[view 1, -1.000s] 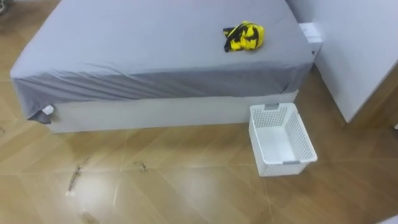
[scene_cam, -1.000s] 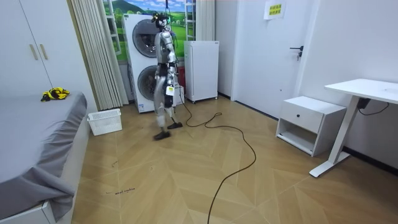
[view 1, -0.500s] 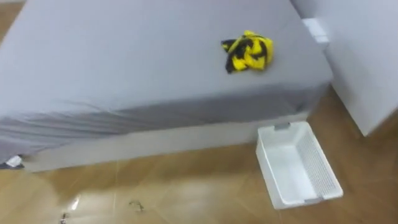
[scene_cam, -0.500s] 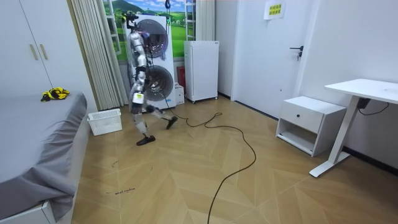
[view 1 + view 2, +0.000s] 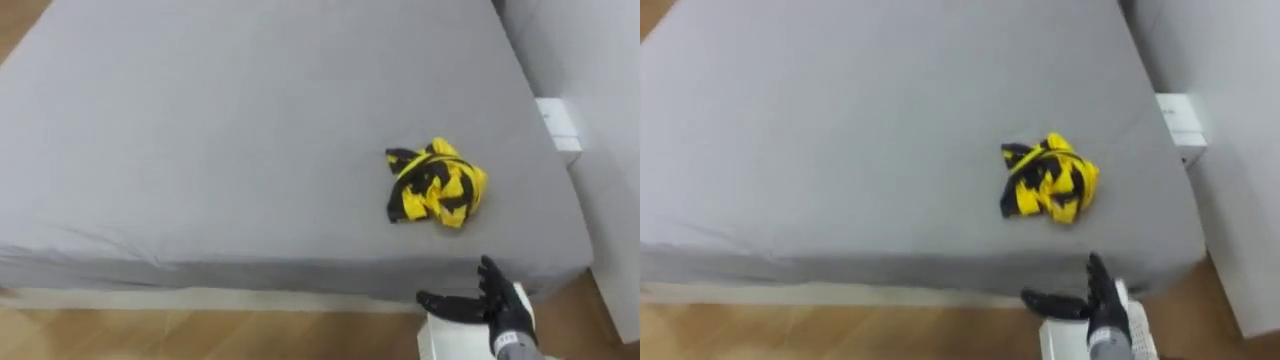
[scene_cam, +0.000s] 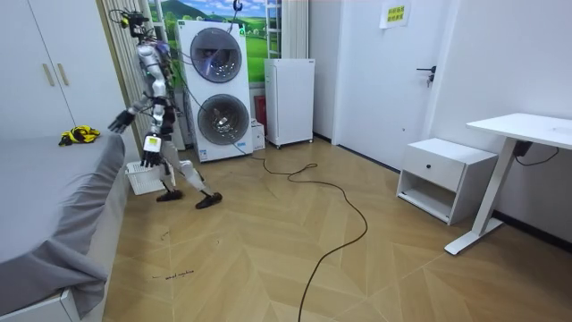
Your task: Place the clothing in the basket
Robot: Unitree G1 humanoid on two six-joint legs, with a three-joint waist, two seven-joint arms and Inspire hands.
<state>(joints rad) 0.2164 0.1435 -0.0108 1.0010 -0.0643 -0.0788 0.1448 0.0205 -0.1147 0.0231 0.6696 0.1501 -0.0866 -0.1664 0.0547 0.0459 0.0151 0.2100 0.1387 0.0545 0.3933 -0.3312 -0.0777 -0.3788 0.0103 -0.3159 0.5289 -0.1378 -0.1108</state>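
— Where do we find the clothes (image 5: 436, 187)?
— We see them bunched, yellow and black, on the grey bed (image 5: 200, 150), close to its near edge.
— And the right robot hand (image 5: 500, 305)?
— We see it at that edge with fingers spread, holding nothing, near the clothes but apart from them. Just under it we make out a corner of the white basket (image 5: 432, 342).
— The left robot hand (image 6: 151, 150)?
— In the room view it hangs by the hip; we cannot tell its state. The robot stands beside the bed, legs apart.
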